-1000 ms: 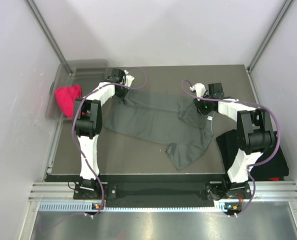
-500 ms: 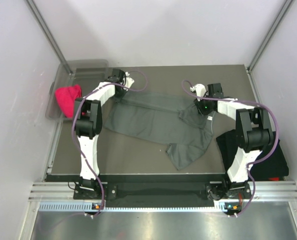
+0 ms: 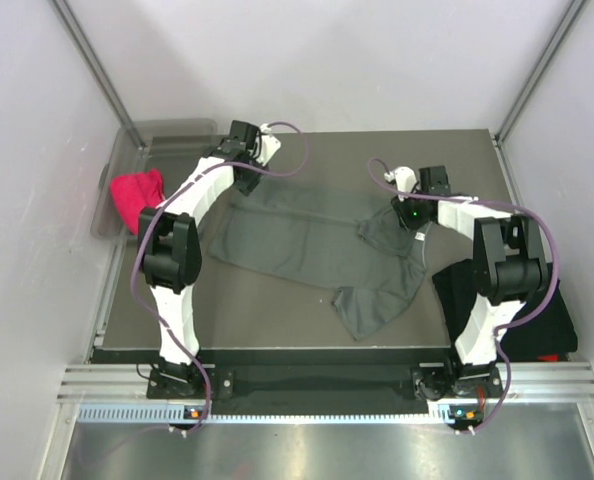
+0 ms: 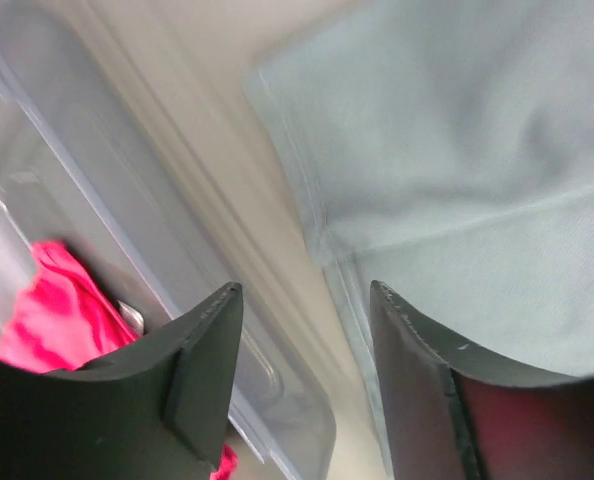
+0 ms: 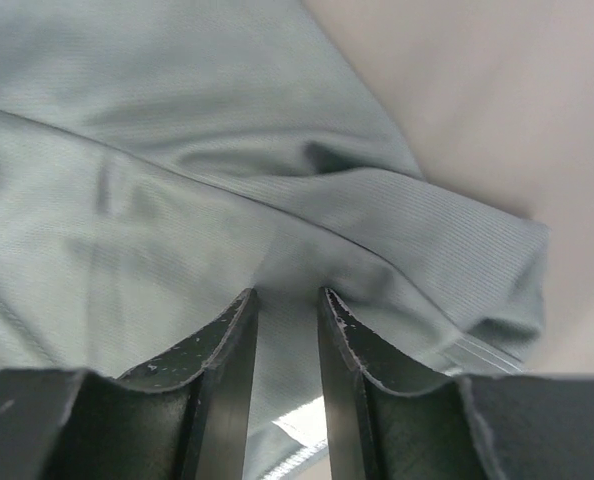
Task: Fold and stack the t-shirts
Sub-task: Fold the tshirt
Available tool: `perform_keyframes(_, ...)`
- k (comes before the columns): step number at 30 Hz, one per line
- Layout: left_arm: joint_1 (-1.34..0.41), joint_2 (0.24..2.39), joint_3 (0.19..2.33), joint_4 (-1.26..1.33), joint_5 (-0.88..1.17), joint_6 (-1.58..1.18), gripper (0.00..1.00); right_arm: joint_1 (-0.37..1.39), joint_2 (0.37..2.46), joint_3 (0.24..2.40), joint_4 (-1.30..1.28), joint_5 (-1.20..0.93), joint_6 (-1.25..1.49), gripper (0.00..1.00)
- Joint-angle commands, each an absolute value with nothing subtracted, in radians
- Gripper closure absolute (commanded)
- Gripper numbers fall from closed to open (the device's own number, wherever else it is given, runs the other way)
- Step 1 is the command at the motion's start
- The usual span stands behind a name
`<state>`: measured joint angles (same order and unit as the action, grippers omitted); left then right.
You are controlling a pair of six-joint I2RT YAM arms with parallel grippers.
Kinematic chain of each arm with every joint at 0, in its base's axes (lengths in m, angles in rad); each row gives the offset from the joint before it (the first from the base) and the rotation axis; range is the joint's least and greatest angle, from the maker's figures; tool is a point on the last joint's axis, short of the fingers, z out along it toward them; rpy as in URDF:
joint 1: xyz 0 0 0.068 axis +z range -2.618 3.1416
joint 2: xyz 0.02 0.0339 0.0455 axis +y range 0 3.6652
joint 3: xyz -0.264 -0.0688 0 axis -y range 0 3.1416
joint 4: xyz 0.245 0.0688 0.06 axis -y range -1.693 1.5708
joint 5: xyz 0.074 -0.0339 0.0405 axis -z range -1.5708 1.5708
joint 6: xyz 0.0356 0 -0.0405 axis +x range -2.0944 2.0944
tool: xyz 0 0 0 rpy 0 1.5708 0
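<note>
The counter (image 3: pixel 277 310) was taken up across its middle by the dark grey t-shirt (image 3: pixel 307 245), which was spread flat from the far left corner toward the right, with one sleeve trailing toward the near edge. It was not yet folded. The black t-shirts (image 3: pixel 557 325) were seen at the near right corner, partly hidden beneath the right arm. A clear bin (image 3: pixel 167 130) stood off the counter's far left edge, and a red cloth (image 3: pixel 135 197) lay in it.

A change was noted at the left hand (image 4: pixel 302 300). Half a second earlier it had been clamped low on the far left corner of the shirt; now it had been released and lifted a little toward the far edge. Its fingers stood well apart with nothing between them, and the shirt's hem was left lying flat on the counter below. The right hand (image 5: pixel 287 295) had not been moved. It was kept slightly open and empty just above the grey cloth near the collar, close to the small white label (image 3: pixel 418 237).

From this it was judged that the spreading pull had been finished on the left side and that corner laid down. The shirt appeared ready for a first fold, once the right hand was closed on the cloth and used to carry that edge over.
</note>
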<state>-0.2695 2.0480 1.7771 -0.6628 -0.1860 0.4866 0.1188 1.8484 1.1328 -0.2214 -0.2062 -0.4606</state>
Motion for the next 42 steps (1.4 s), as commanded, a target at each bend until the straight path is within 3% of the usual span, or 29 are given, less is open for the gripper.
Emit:
perform_keyframes(1,-0.279,2.103,1.850,-0.589,-0.207,0.509,0.40,0.078,1.784,1.166,-0.189,-0.169,-0.422,0.68)
perform_keyframes(6,-0.278,2.266,2.051,-0.626,-0.203,0.520,0.37,0.018,1.784,1.210,-0.193,-0.132,-0.402,0.50)
perform_keyframes(8,-0.278,2.307,2.083,-0.588,-0.206,0.531,0.36,0.009,1.790,1.230,-0.205,-0.123,-0.406,0.48)
perform_keyframes(14,-0.275,2.352,2.100,-0.512,-0.242,0.531,0.31,-0.038,1.807,1.296,-0.216,-0.123,-0.400,0.47)
perform_keyframes(31,-0.222,2.413,2.169,-0.532,-0.206,0.440,0.29,-0.069,2.051,1.531,-0.472,-0.276,-0.364,0.49)
perform_keyframes(34,-0.221,2.414,2.168,-0.532,-0.204,0.437,0.29,-0.069,2.077,1.549,-0.509,-0.293,-0.376,0.51)
perform_keyframes(38,-0.221,2.422,2.169,-0.525,-0.212,0.440,0.30,-0.071,2.114,1.575,-0.564,-0.318,-0.402,0.82)
perform_keyframes(42,-0.212,2.447,2.189,-0.526,-0.215,0.431,0.27,-0.071,2.128,1.581,-0.538,-0.275,-0.408,0.91)
